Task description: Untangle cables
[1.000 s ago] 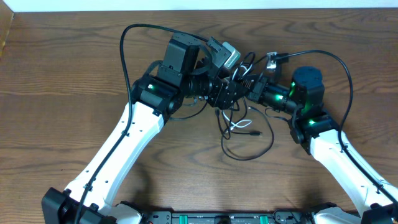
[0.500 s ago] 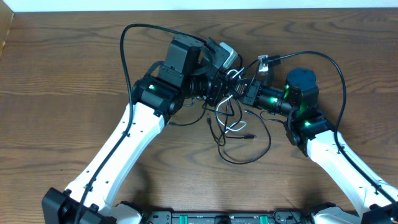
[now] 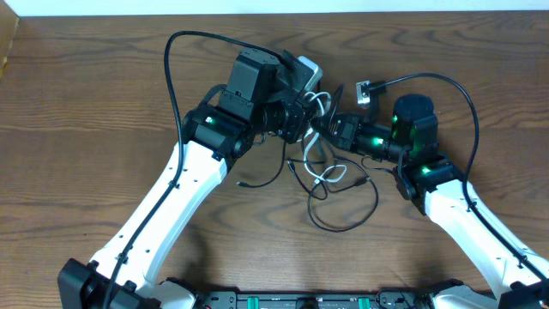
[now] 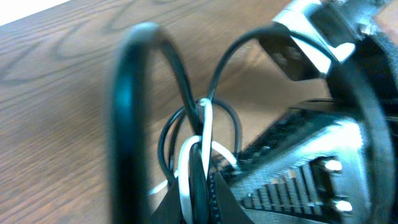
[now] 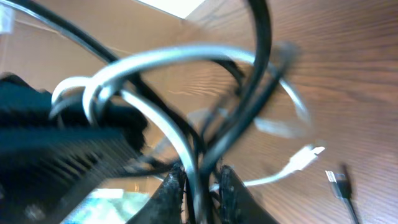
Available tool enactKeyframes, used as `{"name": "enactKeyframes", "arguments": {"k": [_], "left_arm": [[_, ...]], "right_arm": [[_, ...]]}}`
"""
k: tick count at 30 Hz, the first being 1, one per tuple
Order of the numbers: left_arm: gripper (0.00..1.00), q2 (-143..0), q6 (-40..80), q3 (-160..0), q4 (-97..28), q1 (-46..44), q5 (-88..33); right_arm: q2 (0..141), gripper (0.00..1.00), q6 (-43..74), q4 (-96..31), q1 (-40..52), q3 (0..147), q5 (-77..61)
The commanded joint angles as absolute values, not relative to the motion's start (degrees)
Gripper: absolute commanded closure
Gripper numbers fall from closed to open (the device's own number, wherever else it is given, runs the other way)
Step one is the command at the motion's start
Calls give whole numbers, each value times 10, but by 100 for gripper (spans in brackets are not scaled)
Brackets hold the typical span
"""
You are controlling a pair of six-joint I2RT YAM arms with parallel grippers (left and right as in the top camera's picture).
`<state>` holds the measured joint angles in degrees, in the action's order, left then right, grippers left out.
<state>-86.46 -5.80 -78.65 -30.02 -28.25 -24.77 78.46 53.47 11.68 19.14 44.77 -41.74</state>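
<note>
Tangle of thin black cord [image 3: 343,228] and thin white cord [image 5: 186,51] was held towards twelve o'clock over the brown wooden table [image 3: 86,103]. It was pinched by the left gripper [image 4: 199,186], presumably for pulling loops apart. Whether the narrowly parted right gripper [image 5: 198,186] gripped strands could not be told.

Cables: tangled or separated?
Tangled. Left wrist view shows the white cable and black cable crossing and looped together; overhead, they sit in one bunch.

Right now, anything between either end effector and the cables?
Nothing visible. The left end effector is shut on black and white strands of the cables. Strands also run through the right end effector; whether it grips them is unclear.
</note>
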Motion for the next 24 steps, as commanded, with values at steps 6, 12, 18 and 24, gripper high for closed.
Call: {"name": "enactKeyframes", "arguments": {"k": [6,12,18,24], "left_arm": [[92,-861,-51,-797,-298,-279,-207],[92,-861,-51,-797,-296,-279,-207],[92,-861,-51,-797,-295,-279,-200],[92,-860,-51,-797,-286,-279,-200]], "right_arm": [[774,75,461,-10,187,452,-343],[774,73,434,-33,187,452,-330],[774,68,411,-75,187,452,-309],[774,57,362,-134,187,452,-304]]}}
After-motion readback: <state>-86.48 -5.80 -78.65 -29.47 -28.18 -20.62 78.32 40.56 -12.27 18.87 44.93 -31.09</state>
